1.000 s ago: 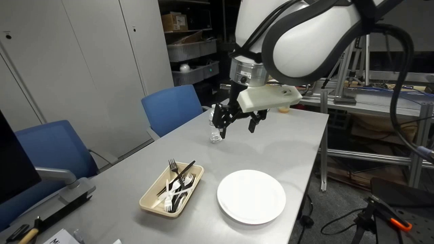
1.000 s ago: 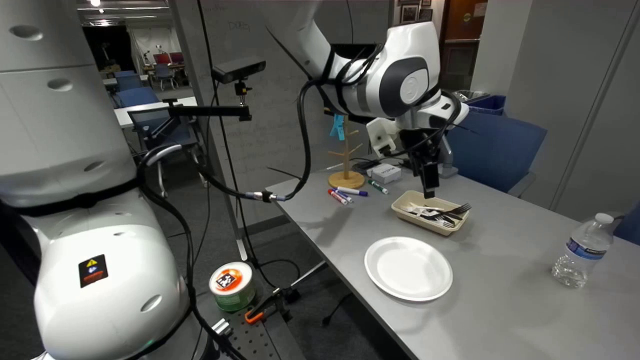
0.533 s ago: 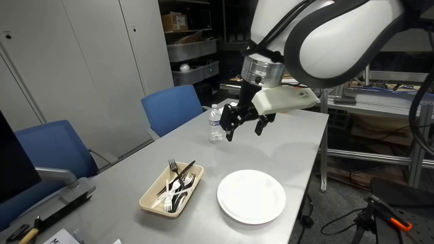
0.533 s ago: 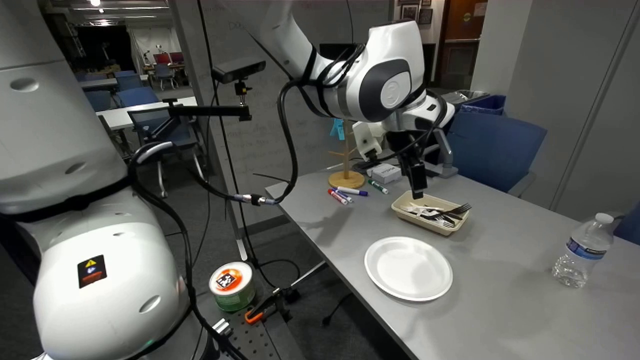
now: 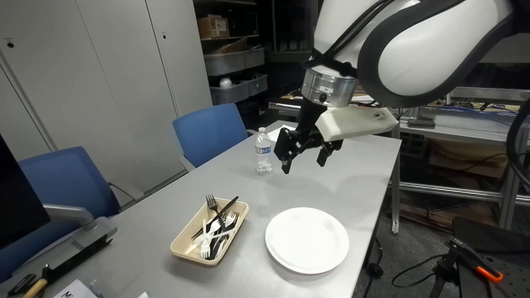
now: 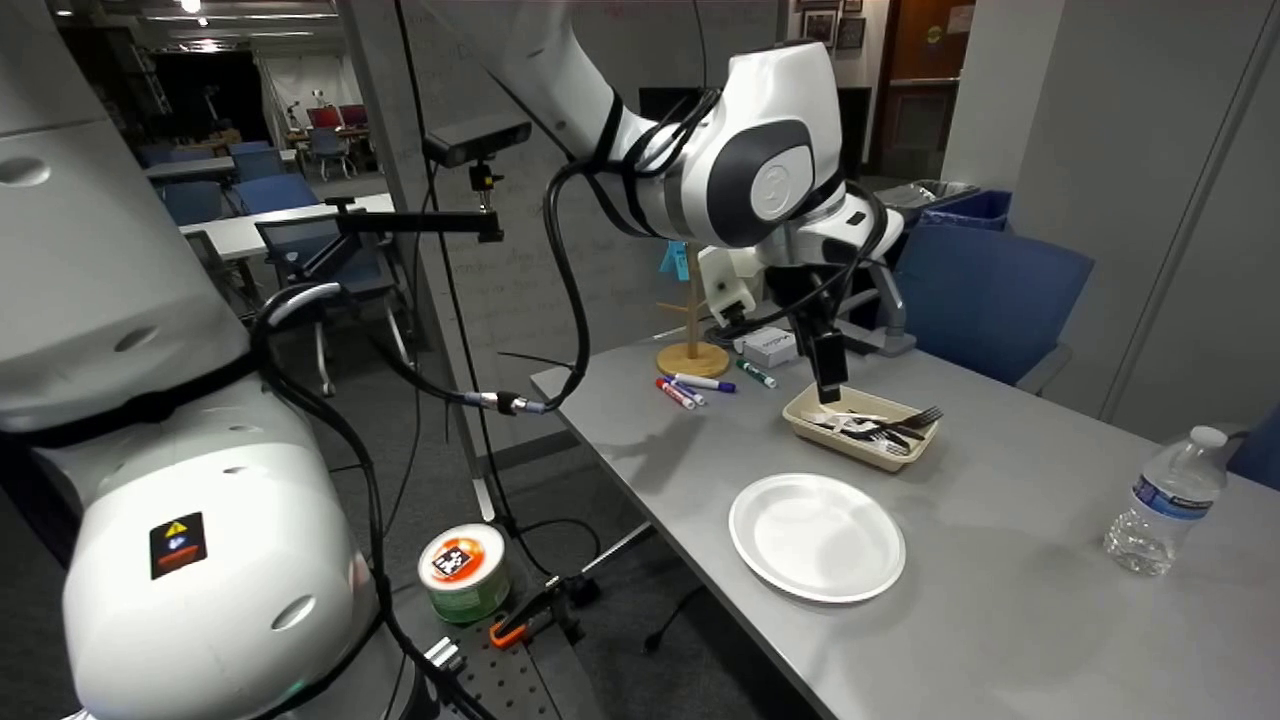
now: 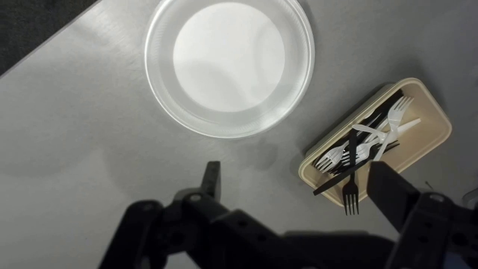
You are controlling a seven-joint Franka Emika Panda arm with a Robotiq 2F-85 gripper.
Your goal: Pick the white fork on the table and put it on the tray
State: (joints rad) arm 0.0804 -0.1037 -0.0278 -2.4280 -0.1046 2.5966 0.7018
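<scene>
A grey table (image 5: 240, 178) spans the middle of an exterior view; a round white plate (image 5: 307, 241) lies lower right of centre, a tan tray (image 5: 185, 239) to its left; the gripper (image 5: 304, 164) hangs right of centre, fingers apart; a white plastic fork (image 5: 205, 245) lies inside the tray.

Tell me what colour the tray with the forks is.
The tray is light tan, seen best in the wrist view.

One plate (image 7: 229, 58), one tan tray (image 7: 425, 138), one bottle (image 6: 1166, 500). In the wrist view — at least three white forks (image 7: 394, 118), at least two dark forks (image 7: 350, 188). In an exterior view — four markers (image 6: 705, 383), one wooden stand (image 6: 690, 357), one round container (image 6: 464, 577).
</scene>
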